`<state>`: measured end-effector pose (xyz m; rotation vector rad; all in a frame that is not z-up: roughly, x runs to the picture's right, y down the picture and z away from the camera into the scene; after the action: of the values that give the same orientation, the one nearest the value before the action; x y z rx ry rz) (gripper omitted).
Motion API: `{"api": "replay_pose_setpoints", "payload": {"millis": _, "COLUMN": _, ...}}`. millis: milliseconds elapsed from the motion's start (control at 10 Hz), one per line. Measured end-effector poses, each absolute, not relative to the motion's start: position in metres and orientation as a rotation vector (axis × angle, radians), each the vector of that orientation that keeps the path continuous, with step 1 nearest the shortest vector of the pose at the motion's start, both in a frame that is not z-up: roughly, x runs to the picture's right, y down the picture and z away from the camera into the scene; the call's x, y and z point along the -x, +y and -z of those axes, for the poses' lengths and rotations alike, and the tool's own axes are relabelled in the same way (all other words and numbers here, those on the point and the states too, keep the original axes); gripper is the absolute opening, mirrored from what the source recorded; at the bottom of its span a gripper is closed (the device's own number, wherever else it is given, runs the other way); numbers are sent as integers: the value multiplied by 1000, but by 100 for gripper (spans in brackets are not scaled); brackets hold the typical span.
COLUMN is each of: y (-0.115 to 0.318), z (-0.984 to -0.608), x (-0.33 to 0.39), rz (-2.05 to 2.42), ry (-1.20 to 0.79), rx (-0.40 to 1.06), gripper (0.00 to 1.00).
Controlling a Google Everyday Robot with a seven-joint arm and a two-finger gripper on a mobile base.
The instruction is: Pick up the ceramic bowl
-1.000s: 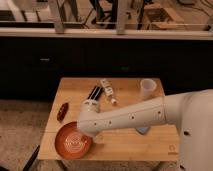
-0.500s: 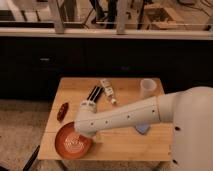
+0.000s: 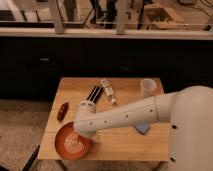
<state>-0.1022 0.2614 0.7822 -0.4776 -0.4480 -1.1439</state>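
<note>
The ceramic bowl point(image 3: 67, 144) is wide, shallow and orange-red with pale rings inside. It sits at the front left corner of the wooden table point(image 3: 122, 87). My white arm reaches from the right across the table down to it. My gripper point(image 3: 81, 136) is at the bowl's right rim, mostly hidden behind the wrist.
A small translucent white cup point(image 3: 147, 88) stands at the table's back right. A black object point(image 3: 93, 93) and a white tube point(image 3: 108, 91) lie at the back middle. A dark red item point(image 3: 62, 111) lies at the left edge. A blue-grey thing point(image 3: 142, 128) peeks out under the arm.
The arm has barely moved, with the wrist still over the bowl's right rim. The bowl has stayed in place.
</note>
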Motion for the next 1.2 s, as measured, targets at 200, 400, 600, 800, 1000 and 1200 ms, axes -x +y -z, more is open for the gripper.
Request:
{"api": "replay_pose_setpoints", "payload": {"millis": 200, "y": 254, "z": -777, "x": 102, "rz": 1146, "ry": -449, "rx": 476, "gripper": 63}}
{"api": "replay_pose_setpoints", "payload": {"millis": 400, "y": 250, "z": -777, "x": 98, "rz": 1151, "ry": -453, "rx": 481, "gripper": 37}}
{"api": "replay_pose_setpoints", "payload": {"millis": 600, "y": 252, "z": -777, "x": 100, "rz": 1153, "ry": -461, "rx": 485, "gripper": 25}}
{"api": "replay_pose_setpoints", "payload": {"millis": 800, "y": 243, "z": -775, "x": 98, "rz": 1162, "ry": -459, "rx": 482, "gripper": 6}}
{"api": "replay_pose_setpoints", "payload": {"millis": 1000, "y": 231, "z": -766, "x": 94, "rz": 1165, "ry": -457, "rx": 490, "gripper": 0}}
{"api": "replay_pose_setpoints", "payload": {"millis": 1200, "y": 229, "z": -767, "x": 92, "rz": 1171, "ry": -454, "rx": 493, "gripper": 0}}
